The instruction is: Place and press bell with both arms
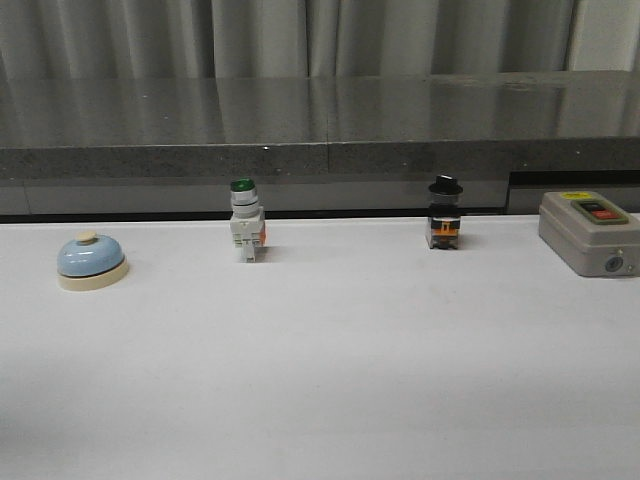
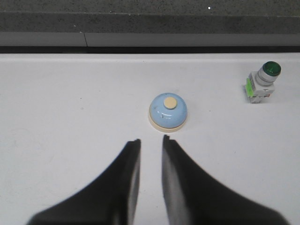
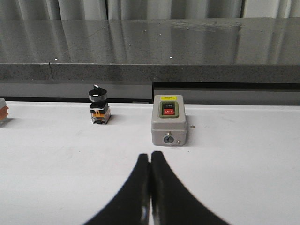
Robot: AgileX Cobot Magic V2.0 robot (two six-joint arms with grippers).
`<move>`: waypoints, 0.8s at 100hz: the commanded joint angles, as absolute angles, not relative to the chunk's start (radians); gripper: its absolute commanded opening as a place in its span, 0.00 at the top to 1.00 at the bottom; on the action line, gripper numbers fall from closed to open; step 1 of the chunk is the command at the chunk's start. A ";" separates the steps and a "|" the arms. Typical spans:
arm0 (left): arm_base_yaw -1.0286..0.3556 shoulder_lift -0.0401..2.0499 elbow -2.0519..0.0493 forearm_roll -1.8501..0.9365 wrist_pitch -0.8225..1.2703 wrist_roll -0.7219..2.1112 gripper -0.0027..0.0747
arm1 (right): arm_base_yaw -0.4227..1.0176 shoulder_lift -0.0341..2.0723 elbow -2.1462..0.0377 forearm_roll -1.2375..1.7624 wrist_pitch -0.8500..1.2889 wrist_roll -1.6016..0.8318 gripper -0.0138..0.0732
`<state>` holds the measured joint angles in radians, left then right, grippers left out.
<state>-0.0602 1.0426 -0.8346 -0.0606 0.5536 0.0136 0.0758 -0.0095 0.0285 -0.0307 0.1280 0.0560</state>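
I am aiming my left gripper (image 2: 151, 146), slightly open and empty, at the small light-blue glossy bell (image 2: 168, 110) standing far left on the white desk (image 1: 350, 370); my right gripper (image 3: 150, 159) is waiting closed, empty.

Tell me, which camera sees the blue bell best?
The left wrist view: the bell sits close, near the middle, its button showing from above. The front view shows it small, at the far left. The right wrist view doesn't show it.
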 commanded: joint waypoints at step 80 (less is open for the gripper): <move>-0.142 1.454 -1.095 -0.065 0.434 0.013 0.14 | 0.069 -0.030 0.012 -0.039 0.038 0.047 0.91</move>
